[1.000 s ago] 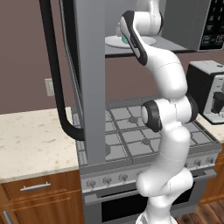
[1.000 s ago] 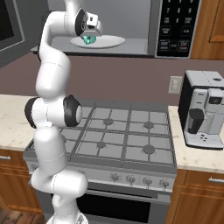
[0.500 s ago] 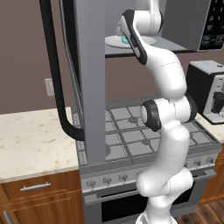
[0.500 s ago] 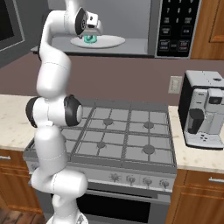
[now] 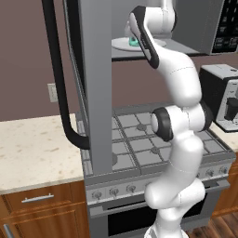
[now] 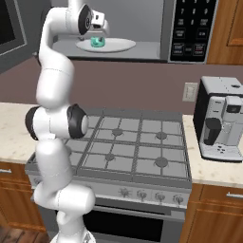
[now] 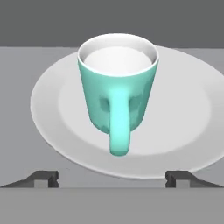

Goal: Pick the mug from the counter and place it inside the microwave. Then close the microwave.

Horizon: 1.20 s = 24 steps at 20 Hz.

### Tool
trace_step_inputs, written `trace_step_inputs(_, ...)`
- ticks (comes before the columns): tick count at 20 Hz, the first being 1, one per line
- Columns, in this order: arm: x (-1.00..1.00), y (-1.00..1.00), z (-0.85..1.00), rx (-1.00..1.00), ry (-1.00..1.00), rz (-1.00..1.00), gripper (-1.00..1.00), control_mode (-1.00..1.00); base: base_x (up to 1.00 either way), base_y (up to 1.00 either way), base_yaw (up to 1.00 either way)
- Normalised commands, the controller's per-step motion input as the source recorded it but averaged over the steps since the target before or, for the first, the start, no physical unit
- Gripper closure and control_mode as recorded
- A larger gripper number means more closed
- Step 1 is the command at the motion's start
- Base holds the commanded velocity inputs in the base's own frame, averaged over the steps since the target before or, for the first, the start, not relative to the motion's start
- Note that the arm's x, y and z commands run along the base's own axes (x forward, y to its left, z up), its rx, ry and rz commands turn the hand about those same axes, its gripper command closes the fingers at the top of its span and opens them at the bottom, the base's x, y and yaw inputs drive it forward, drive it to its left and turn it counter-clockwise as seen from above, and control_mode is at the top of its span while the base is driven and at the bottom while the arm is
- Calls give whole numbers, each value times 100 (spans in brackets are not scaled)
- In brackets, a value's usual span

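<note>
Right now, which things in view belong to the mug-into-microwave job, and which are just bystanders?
Job:
- mug, upright on the white plate
- microwave, door swung open
- gripper, open, fingertips apart just short of the mug

Bystanders:
- counter
- coffee machine
- gas stovetop
- oven
- wall outlet

we see a home kitchen: a gas stovetop [image 6: 135,144] with an oven below, a microwave [image 6: 190,28] mounted above, a coffee machine [image 6: 222,126] on the right counter [image 5: 32,151], wooden cabinet fronts [image 5: 39,209].
</note>
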Motion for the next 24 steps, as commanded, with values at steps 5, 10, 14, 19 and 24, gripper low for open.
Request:
trace_step_inputs(5, -77, 0, 0, 0, -5, 0, -100, -100, 0, 0, 0)
trace_step_inputs(10, -71, 0, -15, 0, -1, -1, -100, -100, 0, 0, 0)
trace_step_inputs(14, -67, 0, -32, 0, -2, -1, -100, -100, 0, 0, 0)
trace_step_inputs(19, -78, 0, -12, 0, -5, 0, -100, -100, 0, 0, 0)
trace_step_inputs(24, -76, -2, -2, 0, -6, 0, -100, -100, 0, 0, 0)
